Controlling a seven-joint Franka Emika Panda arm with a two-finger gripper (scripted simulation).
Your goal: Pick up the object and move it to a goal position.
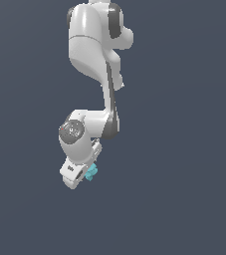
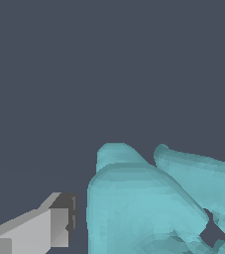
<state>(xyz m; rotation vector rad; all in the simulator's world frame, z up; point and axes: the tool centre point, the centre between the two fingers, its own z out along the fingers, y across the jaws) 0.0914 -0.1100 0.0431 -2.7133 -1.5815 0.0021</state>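
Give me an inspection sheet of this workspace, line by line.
Surface: plain dark grey-blue all round; no table edge seen.
Job's things: small teal lump right at the tool's tip; it fills much of the wrist view.
Clutter: nothing seen.
Tool: white tool on the lowered arm; one grey finger shows beside the lump, the other is out of frame, so its grip cannot be confirmed.
Cables: nothing seen.
Surroundings: nothing seen beyond the flat background; no goal marker visible.

small teal lumpy object (image 1: pixel 91 172), beside fingers (image 2: pixel 39 230)
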